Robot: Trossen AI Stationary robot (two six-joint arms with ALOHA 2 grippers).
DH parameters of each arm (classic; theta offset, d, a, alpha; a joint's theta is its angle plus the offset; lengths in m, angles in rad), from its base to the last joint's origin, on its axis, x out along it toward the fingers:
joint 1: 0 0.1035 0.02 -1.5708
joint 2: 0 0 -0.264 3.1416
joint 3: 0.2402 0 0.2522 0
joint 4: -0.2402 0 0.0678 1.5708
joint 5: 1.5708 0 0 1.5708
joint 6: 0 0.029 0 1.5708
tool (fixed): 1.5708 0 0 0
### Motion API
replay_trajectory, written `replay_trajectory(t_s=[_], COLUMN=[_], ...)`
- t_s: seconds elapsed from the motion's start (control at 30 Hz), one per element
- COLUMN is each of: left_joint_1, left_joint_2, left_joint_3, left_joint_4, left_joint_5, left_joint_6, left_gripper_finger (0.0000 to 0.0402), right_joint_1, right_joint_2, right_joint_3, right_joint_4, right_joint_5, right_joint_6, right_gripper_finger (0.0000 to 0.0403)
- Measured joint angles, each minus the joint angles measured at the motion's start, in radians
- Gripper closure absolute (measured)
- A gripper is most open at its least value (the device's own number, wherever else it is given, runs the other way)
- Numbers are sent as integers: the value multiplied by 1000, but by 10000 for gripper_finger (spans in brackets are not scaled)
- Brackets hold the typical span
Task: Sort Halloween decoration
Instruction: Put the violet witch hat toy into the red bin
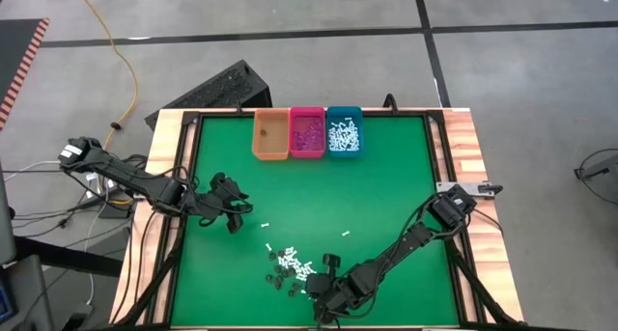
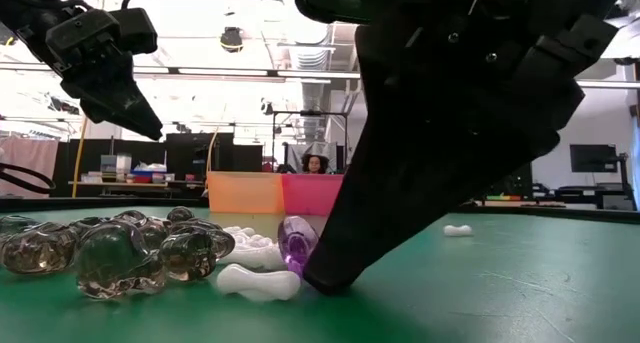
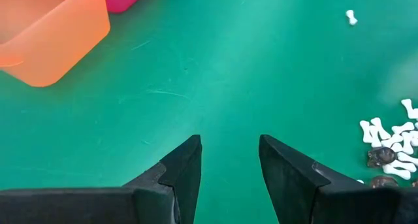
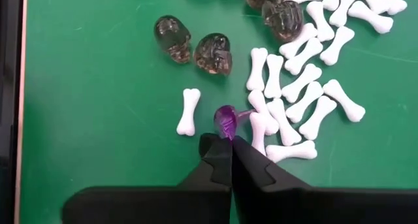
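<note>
On the table: a green mat (image 1: 386,177) inside a wooden frame, both arms over it.
Left arm: reaches in from the left edge; the left gripper (image 1: 235,218) hangs above bare mat left of the pile, its fingers (image 3: 185,165) apart and nothing between them.
Right arm: comes in from the right edge toward the near side; the right gripper (image 4: 230,140) is down at the mat at the edge of the pile, fingers pressed together with their tips on a purple piece (image 4: 225,122).
Bins: three in a row at the far edge, touching side by side, an orange bin (image 1: 270,135), a pink bin (image 1: 307,132) with purple bits in it, a teal bin (image 1: 344,131) with white pieces in it.
Halloween decoration pile: near the mat's near edge, white bones (image 4: 307,80) lying crossed and touching, with clear brown skulls (image 4: 212,53) just beside them.
Stray bones: one white bone (image 4: 189,111) lies just beside the purple piece, two more (image 1: 346,234) lie apart on open mat between pile and bins.
</note>
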Motion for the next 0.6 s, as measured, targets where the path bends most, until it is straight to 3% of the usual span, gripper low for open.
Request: replay_trajectory(t_s=[0.3, 0.6], left_joint_1=[0, 0], left_joint_2=[0, 0], left_joint_3=[0, 0], left_joint_4=[1, 8], left_joint_5=[0, 30], left_joint_6=[0, 0], left_gripper_finger=[258, 258], right_joint_1=[-13, -75], right_joint_2=[-7, -113], right_joint_3=[14, 17], right_joint_4=[-4, -72], right_joint_5=[20, 37], right_joint_6=[-16, -118], right_gripper_finger=[383, 384])
